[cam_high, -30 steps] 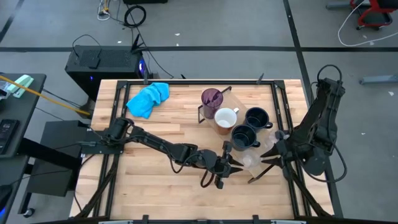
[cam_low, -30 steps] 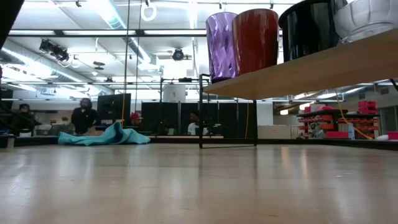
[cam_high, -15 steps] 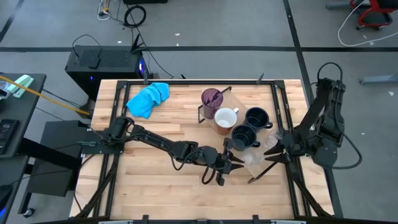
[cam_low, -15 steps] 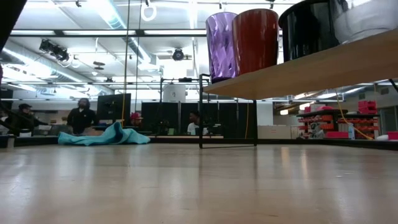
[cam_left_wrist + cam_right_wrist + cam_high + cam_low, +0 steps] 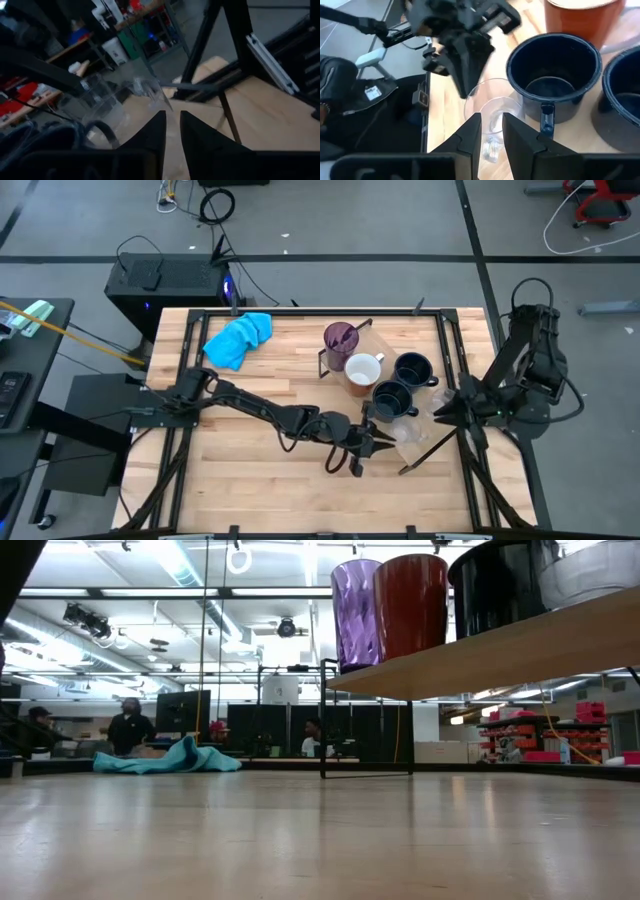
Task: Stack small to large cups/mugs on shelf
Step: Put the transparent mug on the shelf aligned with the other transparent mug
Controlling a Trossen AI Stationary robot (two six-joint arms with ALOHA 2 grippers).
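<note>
The shelf (image 5: 376,340), a light board on a black wire frame, stands at the table's far right and also shows in the low view (image 5: 500,650). A row stands on it: purple tumbler (image 5: 340,338), red-brown mug (image 5: 362,370), two dark mugs (image 5: 412,370) (image 5: 392,398), and two clear glasses (image 5: 405,436) (image 5: 435,408). My left gripper (image 5: 373,441) is nearly shut, its tips right beside the nearer glass (image 5: 492,107). My right gripper (image 5: 438,413) is part open and stands over the shelf's right end, by the other glass. My left gripper points level from the table's left at the side of the nearer clear glass (image 5: 150,90), which stands upright on the shelf. I cannot tell whether its fingertips (image 5: 462,90) touch the glass.
A bright blue cloth (image 5: 238,338) lies at the table's far left. Black rails (image 5: 455,360) run along the table's edges. Bare wood lies in the middle and near left. People stand in the room behind, far from the table.
My left gripper has barely moved. My right arm has drawn back toward the table's right edge, away from the glasses. The cups have kept their places.
</note>
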